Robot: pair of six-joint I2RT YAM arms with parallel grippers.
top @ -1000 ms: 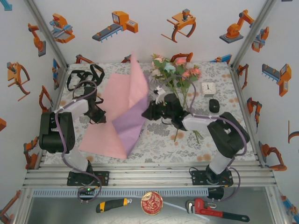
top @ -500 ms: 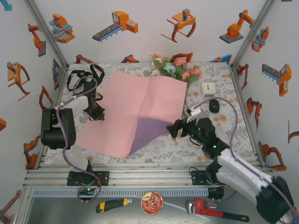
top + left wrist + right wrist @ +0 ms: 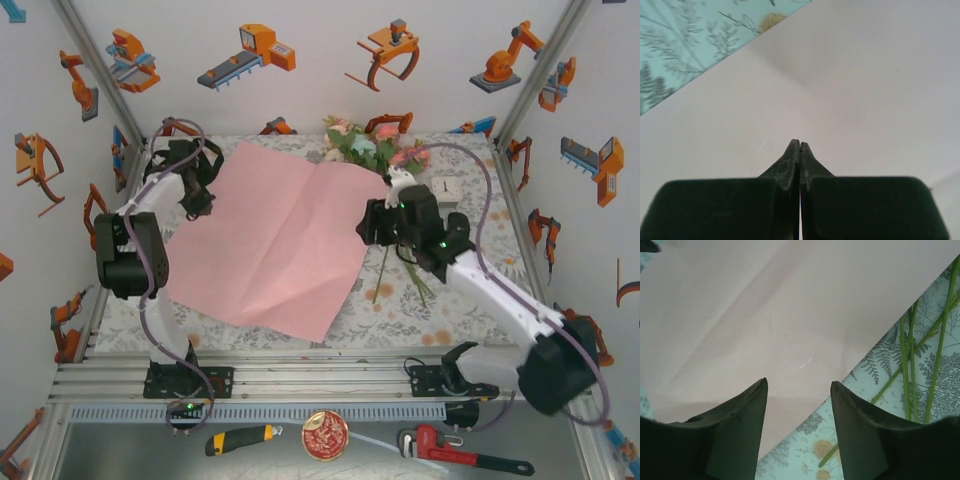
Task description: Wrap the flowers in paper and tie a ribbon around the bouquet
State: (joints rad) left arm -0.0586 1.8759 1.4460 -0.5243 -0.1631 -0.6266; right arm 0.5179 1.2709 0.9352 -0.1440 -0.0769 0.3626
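The paper [image 3: 280, 240] lies spread flat on the table, pink side up. The flowers [image 3: 372, 147] lie at the back, their green stems [image 3: 390, 265] running forward along the paper's right edge. My right gripper [image 3: 368, 228] hovers over that edge, open with nothing between its fingers; in its wrist view the gripper [image 3: 799, 382] has the paper [image 3: 765, 305] under it and the stems [image 3: 912, 365] to the right. My left gripper [image 3: 203, 205] is shut over the paper's left back part; its tips [image 3: 800, 144] meet above the paper [image 3: 865, 75]. The black ribbon [image 3: 210, 155] lies partly hidden under the left arm.
A small white clock [image 3: 446, 188] stands at the back right beside the flowers. The flowered tablecloth [image 3: 440, 320] is bare at the front right. Off the table in front lie a utility knife [image 3: 240, 438], a red tin [image 3: 325, 433] and a pipe wrench [image 3: 455, 450].
The paper, raised and folded with its purple side showing, now lies flat, pink side up. The right arm swung out front-right, then back to the paper's right edge. The left gripper moved toward the back left.
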